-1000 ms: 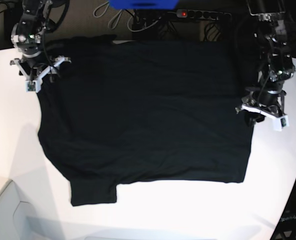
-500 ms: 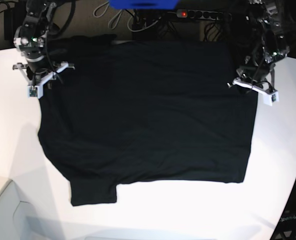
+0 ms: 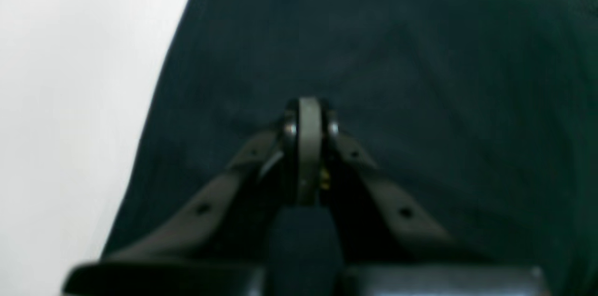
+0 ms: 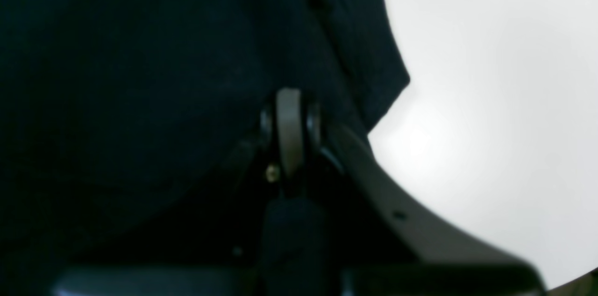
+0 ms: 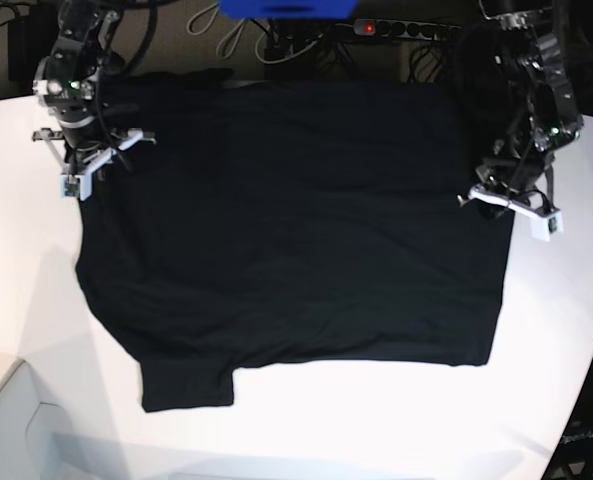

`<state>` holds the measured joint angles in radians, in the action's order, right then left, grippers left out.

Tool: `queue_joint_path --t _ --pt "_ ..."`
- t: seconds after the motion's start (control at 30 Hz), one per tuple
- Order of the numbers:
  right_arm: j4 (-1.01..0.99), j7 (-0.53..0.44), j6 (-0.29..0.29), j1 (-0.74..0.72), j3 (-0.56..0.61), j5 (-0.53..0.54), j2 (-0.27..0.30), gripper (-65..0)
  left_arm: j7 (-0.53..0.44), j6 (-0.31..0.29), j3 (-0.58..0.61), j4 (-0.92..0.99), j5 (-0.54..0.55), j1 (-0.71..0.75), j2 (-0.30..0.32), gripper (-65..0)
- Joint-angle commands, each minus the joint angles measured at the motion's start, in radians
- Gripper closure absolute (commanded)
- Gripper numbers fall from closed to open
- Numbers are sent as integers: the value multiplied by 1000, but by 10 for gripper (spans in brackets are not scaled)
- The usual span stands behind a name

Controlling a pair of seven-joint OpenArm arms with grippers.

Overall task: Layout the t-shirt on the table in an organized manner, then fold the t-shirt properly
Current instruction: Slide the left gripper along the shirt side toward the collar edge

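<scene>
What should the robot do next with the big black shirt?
Probably lift both far corners a little and carry them toward the near edge for a first fold. The black cloth t-shirt already lies spread flat on the smooth white table. The left gripper and right gripper have both shut above the t-shirt at its far side edges.

Plain black t-shirt [image 5: 296, 220] on white table [image 5: 376, 420].

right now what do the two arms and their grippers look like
Both arms are black, jointed, with dark cables running along them. The left gripper and the right gripper each carry white angular brackets. In the wrist views, each shows grey-brown fingers meeting at a pale rounded tip.
</scene>
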<state>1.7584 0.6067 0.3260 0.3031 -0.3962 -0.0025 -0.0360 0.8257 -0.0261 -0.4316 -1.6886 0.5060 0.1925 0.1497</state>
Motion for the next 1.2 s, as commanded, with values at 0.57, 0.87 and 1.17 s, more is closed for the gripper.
queue_joint_path --t 0.57,0.87,1.17 --pt "-39 -21 0 -51 4 3 55 0 -9 -1 -2 -87 9 117 1 -1" --pt "-97 -21 0 -109 4 3 86 0 -9 -1 0 -221 -2 200 -75 -1" --pt "-96 -23 0 -127 6 3 87 0 -12 2 112 -118 -4 190 -85 -1"
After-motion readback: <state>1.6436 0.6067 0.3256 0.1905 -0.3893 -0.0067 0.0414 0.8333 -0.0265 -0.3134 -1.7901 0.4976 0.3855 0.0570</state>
